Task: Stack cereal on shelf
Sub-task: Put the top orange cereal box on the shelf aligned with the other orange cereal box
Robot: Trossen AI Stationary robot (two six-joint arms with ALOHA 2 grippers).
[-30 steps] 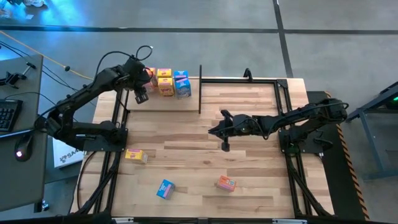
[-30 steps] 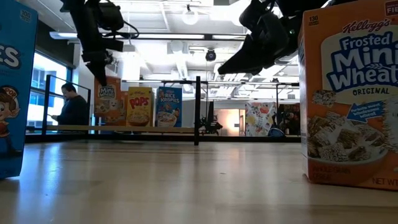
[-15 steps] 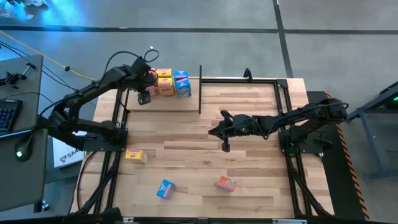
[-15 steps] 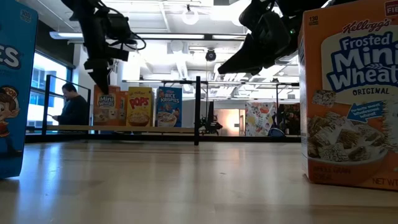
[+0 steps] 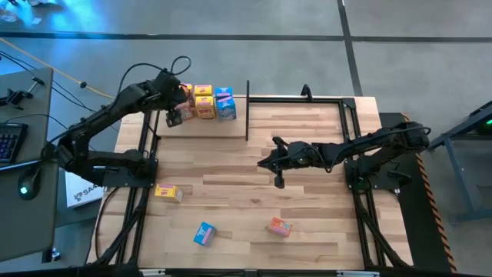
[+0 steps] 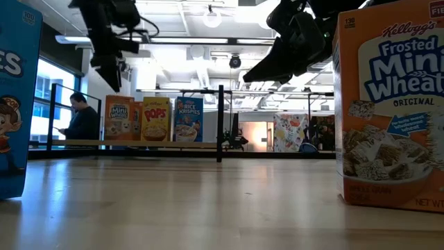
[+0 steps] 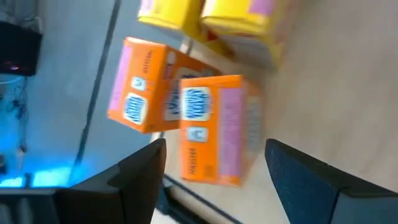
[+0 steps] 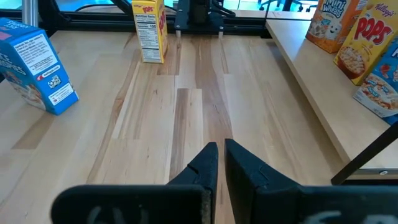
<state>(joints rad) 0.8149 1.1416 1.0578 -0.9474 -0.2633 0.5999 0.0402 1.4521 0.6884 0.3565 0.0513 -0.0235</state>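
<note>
On the shelf's pale board (image 5: 201, 125) at the table's far left stand orange (image 5: 184, 94), yellow (image 5: 204, 101) and blue (image 5: 224, 103) cereal boxes. In the low view they show upright side by side: orange (image 6: 119, 118), yellow (image 6: 155, 119), blue (image 6: 188, 119). My left gripper (image 5: 173, 115) hovers open just above and in front of the orange boxes (image 7: 211, 134), its fingers on either side of them without touching. My right gripper (image 5: 267, 161) hangs shut over the table's middle, holding nothing (image 8: 221, 165).
Three loose boxes lie near the table's front: yellow (image 5: 167, 192), blue (image 5: 204, 233) and orange (image 5: 280, 227). A black upright post (image 5: 247, 111) bounds the shelf bay on its right. A person (image 6: 80, 121) stands beyond the table.
My left gripper dipped toward the orange box on the shelf, then rose again and drew back a little toward the table's left. The orange box's top now sits lower than a second ago, and the box stands on the board beside the yellow one.
</note>
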